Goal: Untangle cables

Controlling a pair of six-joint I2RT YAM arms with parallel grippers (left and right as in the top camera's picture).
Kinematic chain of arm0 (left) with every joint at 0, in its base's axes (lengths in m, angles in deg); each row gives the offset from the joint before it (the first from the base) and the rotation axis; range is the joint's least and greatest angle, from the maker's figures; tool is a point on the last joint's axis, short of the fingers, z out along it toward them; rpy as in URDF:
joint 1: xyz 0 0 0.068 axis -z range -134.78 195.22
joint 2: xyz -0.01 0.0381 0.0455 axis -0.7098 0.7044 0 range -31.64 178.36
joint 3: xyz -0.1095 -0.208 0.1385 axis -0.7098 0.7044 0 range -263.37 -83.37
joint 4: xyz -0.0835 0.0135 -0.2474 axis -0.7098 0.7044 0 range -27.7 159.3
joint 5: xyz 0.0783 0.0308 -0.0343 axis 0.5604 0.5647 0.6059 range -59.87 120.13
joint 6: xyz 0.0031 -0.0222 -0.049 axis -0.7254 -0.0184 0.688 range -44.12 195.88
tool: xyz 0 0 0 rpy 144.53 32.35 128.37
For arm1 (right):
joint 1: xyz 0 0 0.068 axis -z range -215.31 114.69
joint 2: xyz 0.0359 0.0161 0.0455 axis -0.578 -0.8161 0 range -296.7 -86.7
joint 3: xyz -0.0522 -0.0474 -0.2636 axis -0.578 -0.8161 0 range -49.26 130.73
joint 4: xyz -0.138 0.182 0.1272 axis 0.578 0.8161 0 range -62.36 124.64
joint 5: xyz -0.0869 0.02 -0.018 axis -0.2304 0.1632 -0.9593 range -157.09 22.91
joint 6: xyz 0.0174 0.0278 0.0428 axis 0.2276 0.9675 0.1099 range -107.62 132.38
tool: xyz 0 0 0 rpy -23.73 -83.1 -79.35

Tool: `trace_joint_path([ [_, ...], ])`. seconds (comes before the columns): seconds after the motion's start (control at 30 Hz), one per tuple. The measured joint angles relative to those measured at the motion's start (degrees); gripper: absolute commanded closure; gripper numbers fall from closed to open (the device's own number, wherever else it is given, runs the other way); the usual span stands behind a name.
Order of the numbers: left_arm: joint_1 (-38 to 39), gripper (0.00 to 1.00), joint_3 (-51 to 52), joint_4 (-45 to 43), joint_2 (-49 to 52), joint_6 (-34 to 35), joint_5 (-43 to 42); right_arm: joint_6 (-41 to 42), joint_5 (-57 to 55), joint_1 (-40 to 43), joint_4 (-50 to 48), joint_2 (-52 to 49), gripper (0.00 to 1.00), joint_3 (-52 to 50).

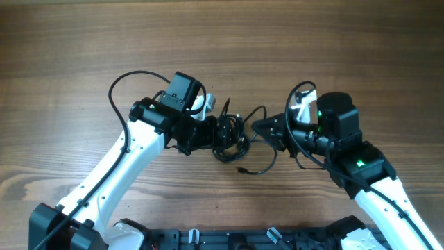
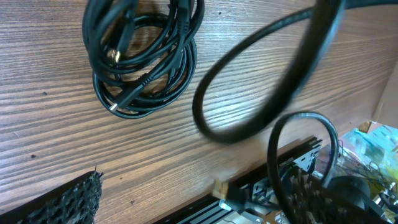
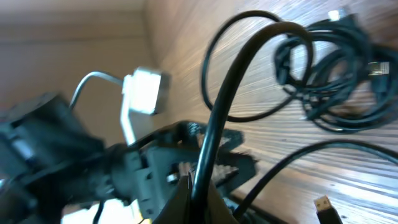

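Black cables point(image 1: 229, 132), brown wood-grain table point(image 1: 69, 55)

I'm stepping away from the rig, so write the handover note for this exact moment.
Left gripper: fingers open, hovering at the coiled bundle of thin black cords, holding nothing.
Right gripper: fingers shut on one thin black strand that arcs back to the bundle.
Done: that strand partly drawn out; a plug end hangs loose above the wooden table.
To do: the bundle is coiled together; separate the rest.
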Motion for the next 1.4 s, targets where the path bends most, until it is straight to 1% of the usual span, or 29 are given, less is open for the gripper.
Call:
trace_joint_path([
  [0.3,0.0,0.0,0.0,0.0,0.0,0.02,0.15,0.0,1.07,0.0,3.78,-0.5,0.96,-0.02],
  [0.87,0.0,0.0,0.0,0.0,0.0,0.0,0.17,0.02,3.8,0.0,3.41,-0.57,0.96,0.0],
  [1.4,0.0,0.0,0.0,0.0,0.0,0.0,0.15,0.02,3.87,0.0,3.32,-0.59,0.96,-0.02],
])
